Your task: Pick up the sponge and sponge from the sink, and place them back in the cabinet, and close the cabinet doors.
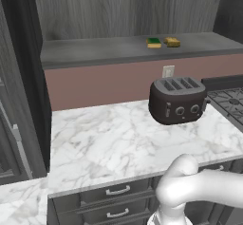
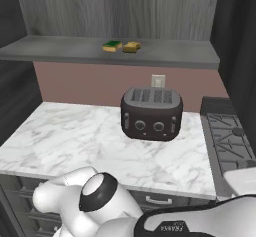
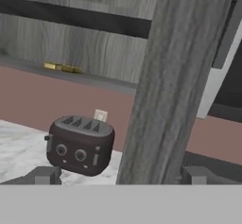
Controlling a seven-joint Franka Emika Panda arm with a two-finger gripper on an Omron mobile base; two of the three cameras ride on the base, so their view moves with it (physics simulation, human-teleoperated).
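Observation:
Two sponges lie side by side on the grey inner shelf (image 1: pixel 95 48) of the open cabinet: a green-topped sponge (image 1: pixel 153 42) (image 2: pixel 112 46) and a golden-tan sponge (image 1: pixel 172 42) (image 2: pixel 132 46). The hand view shows both as a thin yellow strip (image 3: pixel 61 67) far back on the shelf. My gripper (image 3: pixel 122 176) is open, its fingertips (image 3: pixel 45 176) wide apart and holding nothing. A dark wood-grain cabinet door (image 3: pixel 165 100) stands very close in front of it, edge-on and slanted, filling the gap between the tips. The sink is out of view.
A dark four-slot toaster (image 1: pixel 178 100) (image 2: pixel 151 113) (image 3: pixel 79 145) stands on the white marble counter (image 1: pixel 104 143) below the shelf. A stove top (image 2: pixel 230 141) adjoins the counter on the right. Drawers with short handles (image 1: pixel 116 191) run under the counter edge.

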